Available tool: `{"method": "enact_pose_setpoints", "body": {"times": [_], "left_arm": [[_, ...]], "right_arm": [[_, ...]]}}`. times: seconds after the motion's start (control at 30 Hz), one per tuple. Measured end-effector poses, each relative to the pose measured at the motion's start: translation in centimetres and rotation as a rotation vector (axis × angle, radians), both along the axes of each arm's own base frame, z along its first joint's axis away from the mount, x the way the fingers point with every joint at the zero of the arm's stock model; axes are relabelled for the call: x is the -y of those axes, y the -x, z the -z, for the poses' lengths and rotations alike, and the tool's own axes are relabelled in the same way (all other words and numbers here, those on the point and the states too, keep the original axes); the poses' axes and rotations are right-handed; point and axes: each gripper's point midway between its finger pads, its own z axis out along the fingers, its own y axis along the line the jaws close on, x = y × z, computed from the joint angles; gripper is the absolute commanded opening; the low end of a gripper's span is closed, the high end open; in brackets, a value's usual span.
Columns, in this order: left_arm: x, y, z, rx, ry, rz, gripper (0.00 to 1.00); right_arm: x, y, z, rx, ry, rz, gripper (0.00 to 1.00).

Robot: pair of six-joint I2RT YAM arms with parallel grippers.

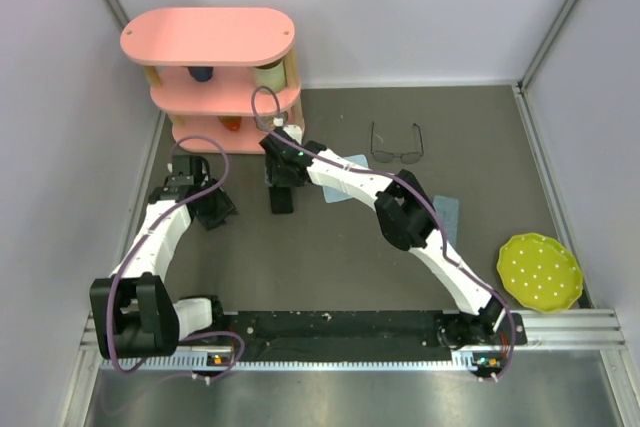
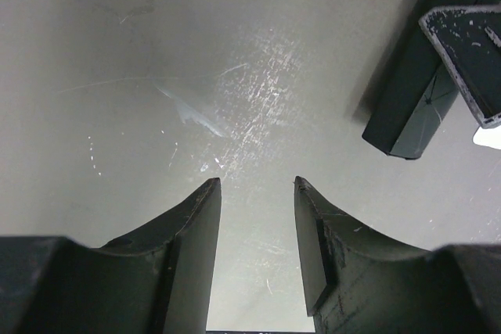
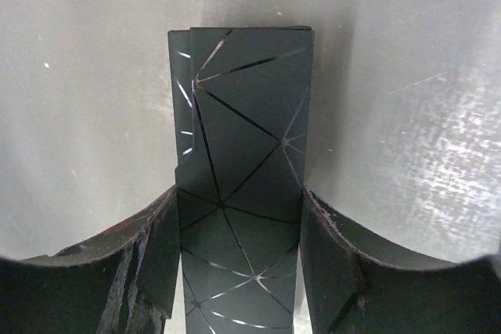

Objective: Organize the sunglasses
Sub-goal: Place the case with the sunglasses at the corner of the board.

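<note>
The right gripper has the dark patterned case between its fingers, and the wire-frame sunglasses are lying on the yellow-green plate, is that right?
Not quite. The wire-frame sunglasses lie on the bare table toward the back, well apart from the yellow-green plate at the right edge, as the top external view shows. The right gripper does have the dark patterned case between its fingers.

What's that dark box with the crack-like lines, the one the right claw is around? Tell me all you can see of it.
The dark case is a long oblong, charcoal grey and matt, crossed by thin pale lines that form triangles. It looks closed. It points lengthwise away from the right gripper, whose two fingers press its long sides around the middle. Below it is the grey table; whether it rests there or is lifted, I cannot tell.
</note>
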Motion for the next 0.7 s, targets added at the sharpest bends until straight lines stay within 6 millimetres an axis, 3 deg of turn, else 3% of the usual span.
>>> {"method": "enact_pose_setpoints", "body": {"times": [0.03,0.07,0.17,0.33,0.37,0.53,0.7], "left_arm": [[0.0,0.0,0.0,0.000,0.001,0.002,0.47],[0.0,0.0,0.0,0.000,0.003,0.005,0.47],[0.0,0.0,0.0,0.001,0.003,0.011,0.48],[0.0,0.0,0.0,0.001,0.001,0.015,0.48],[0.0,0.0,0.0,0.001,0.001,0.015,0.48],[0.1,0.0,0.0,0.002,0.004,0.019,0.49],[0.3,0.1,-0.1,0.003,0.017,0.026,0.49]], "right_arm": [[-0.3,0.0,0.0,-0.006,-0.018,0.009,0.17],[-0.6,-0.1,-0.1,-0.012,-0.036,0.016,0.32],[-1.5,0.1,-0.3,-0.034,-0.088,0.031,0.55],[-2.2,0.3,-0.4,-0.061,-0.130,0.042,0.69],[-2.3,0.3,-0.5,-0.058,-0.136,0.040,0.79],[-2.3,0.0,-0.9,-0.047,-0.151,0.025,0.88],[-1.5,-0.2,-2.5,-0.015,-0.141,0.005,0.89]]}}
